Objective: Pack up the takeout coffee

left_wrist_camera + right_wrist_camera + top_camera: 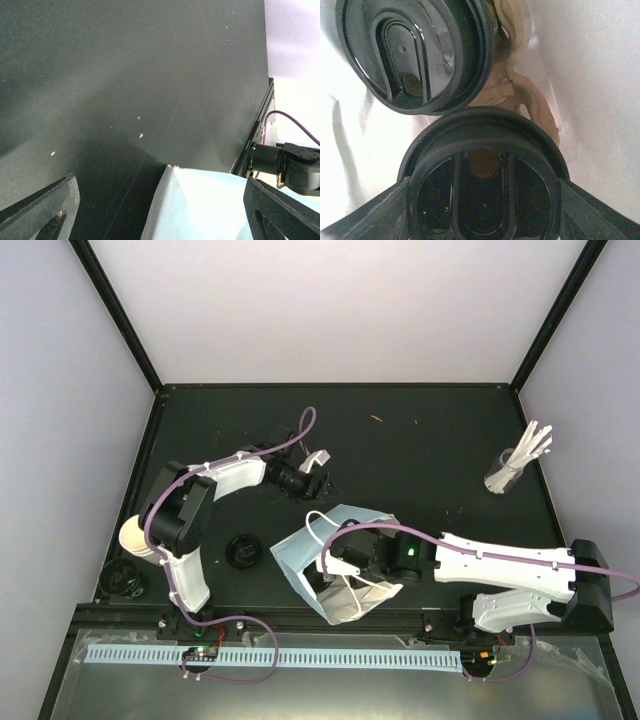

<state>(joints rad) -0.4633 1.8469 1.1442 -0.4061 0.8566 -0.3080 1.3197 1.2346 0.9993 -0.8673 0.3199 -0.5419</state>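
Observation:
In the right wrist view two black round lids sit on cups inside the bag. One lid [415,50] is at the top. The other lidded cup [482,175] lies between my right gripper's fingers [600,212], which press its sides. Brown moulded-pulp carrier [522,97] shows behind the lids. My right gripper [342,570] reaches into the mouth of the light-blue bag [300,555], which stands upright. My left gripper [306,478] is open and empty just beyond the bag's far corner [200,205]. A cream cup [135,537] stands at the left edge.
A loose black lid [243,550] lies left of the bag, and another dark lid [125,578] sits at the near left corner. A clear glass of white sticks [515,465] stands at the right. Black rails border the table [420,440].

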